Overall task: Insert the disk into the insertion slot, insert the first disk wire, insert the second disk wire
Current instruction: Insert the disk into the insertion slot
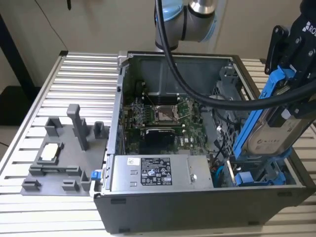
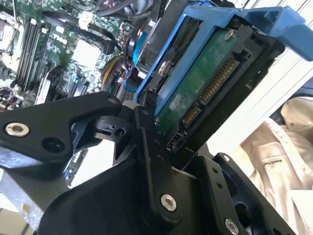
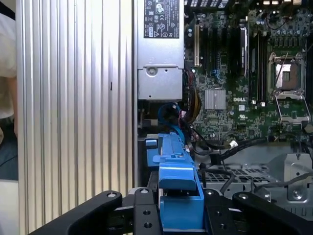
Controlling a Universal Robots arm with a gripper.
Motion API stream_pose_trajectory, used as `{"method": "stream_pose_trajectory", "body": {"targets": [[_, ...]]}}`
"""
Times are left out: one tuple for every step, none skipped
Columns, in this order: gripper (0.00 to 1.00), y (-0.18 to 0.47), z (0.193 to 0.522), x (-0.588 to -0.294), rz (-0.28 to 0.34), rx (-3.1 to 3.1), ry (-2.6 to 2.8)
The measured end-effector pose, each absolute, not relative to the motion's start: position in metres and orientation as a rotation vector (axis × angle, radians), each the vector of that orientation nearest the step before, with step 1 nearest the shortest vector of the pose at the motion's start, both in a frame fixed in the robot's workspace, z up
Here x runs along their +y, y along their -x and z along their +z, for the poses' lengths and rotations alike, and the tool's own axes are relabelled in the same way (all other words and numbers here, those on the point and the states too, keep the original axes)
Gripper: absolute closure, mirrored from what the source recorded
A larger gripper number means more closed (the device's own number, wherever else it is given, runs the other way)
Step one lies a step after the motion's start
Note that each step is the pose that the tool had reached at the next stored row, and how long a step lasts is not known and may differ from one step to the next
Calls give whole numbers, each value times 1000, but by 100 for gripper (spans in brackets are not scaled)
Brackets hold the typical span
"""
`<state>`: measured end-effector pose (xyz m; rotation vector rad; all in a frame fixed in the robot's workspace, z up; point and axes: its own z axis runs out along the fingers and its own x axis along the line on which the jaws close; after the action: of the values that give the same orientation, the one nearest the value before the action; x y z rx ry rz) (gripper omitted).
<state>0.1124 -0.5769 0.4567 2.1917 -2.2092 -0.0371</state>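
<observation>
My gripper [image 1: 288, 74] is shut on the upper end of the disk [image 1: 272, 132], a silver-beige drive in a bright blue carrier. The disk hangs steeply tilted over the open computer case's corner at the exterior view's right. Its lower end reaches down to the insertion slot [image 1: 261, 175], a bay with blue parts inside the case's near corner. In the second wrist view the disk's [image 2: 195, 83] green board and connector edge face the camera beside a black finger [image 2: 149, 147]. In the first wrist view the blue carrier [image 3: 178, 183] sits within my gripper [image 3: 180, 208]. Loose blue and red wires [image 1: 218, 167] lie next to the bay.
The grey labelled power-supply box [image 1: 155, 173] fills the case's near side, and the motherboard [image 1: 165, 116] lies behind it. A perforated metal cage [image 3: 244, 174] borders the bay. A grey fixture with posts [image 1: 61, 158] stands on the ribbed table at the exterior view's left. A person's light clothing [image 2: 286, 147] is close by.
</observation>
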Motion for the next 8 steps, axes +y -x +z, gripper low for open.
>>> {"method": "stream_pose_trajectory", "body": {"targets": [[67, -113, 456, -577, -37, -2208, -2193], [67, -113, 455, -577, -37, -2208, -2194], [67, -113, 454, -577, -36, -2207, -2195], [67, -113, 453, -577, -36, -2207, -2195], [67, -113, 452, -577, -36, -2206, -2196], [67, -113, 451, -577, -35, -2205, -2197], [67, -113, 450, -577, -35, -2205, -2198], [67, -113, 449, -577, -34, -2204, -2199]]}}
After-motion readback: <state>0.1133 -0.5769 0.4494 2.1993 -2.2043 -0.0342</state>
